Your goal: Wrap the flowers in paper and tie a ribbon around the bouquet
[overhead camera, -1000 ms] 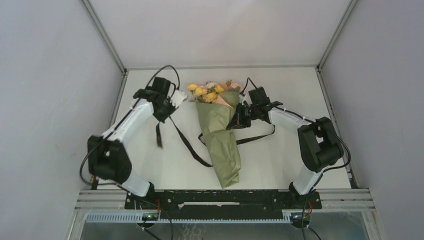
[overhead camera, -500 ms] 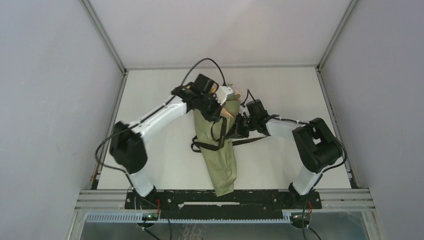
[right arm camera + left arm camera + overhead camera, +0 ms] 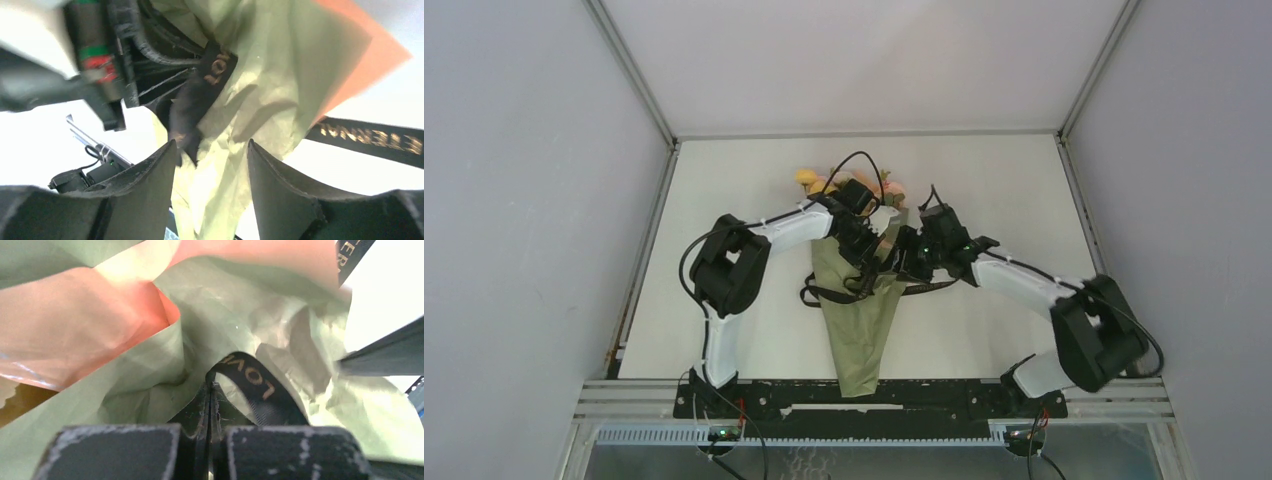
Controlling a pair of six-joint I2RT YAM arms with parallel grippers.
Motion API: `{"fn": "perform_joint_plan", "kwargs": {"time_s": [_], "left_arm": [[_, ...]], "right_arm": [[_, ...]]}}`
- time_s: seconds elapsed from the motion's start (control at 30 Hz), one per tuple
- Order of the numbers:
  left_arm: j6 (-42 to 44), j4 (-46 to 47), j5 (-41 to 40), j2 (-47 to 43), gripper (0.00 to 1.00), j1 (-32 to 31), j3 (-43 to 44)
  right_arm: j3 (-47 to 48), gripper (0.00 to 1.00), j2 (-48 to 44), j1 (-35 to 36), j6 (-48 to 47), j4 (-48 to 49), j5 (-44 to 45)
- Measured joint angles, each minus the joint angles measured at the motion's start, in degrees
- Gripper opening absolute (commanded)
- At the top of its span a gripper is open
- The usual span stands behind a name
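Observation:
The bouquet lies mid-table, a cone of olive paper [image 3: 861, 330] with its peach lining [image 3: 75, 325] showing and the flowers [image 3: 810, 179] at the far end. A black ribbon [image 3: 823, 296] with gold lettering crosses the cone's upper part, and its ends trail to both sides. My left gripper [image 3: 867, 262] hangs over the cone; in the left wrist view the gripper [image 3: 210, 390] is shut on a loop of the ribbon [image 3: 252, 382]. My right gripper [image 3: 903, 265] is at the cone's right edge. It [image 3: 212, 150] stands open, with olive paper [image 3: 260, 75] showing in the gap between its fingers.
White walls enclose the table on the left, right and far sides. One ribbon end [image 3: 372, 141] lies flat on the table to the right of the cone. The left arm's forearm [image 3: 789, 225] reaches over the bouquet's upper left.
The left arm has swung from the left side across the bouquet, drawing the ribbon over the cone. The right gripper has opened. The cone's tail has shifted slightly left.

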Motion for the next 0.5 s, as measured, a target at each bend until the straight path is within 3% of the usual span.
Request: {"fn": "perform_joint_plan", "kwargs": {"time_s": [0.17,0.27,0.5], "left_arm": [[-0.02,1.2,0.04,0.52,0.0,-0.02,-0.74],[-0.04,2.16,0.33,0.52,0.0,-0.02,-1.49],[-0.13,3.06,0.7,0.52,0.0,-0.02,-1.9]], "right_arm": [[0.52,0.81,-11.63,-1.18,-1.6,-10.86,11.37],[1.42,0.88,-13.86,-4.28,-3.06,-16.94,18.4],[3.04,0.86,-1.46,-15.04,-8.28,-22.6,25.42]]}}
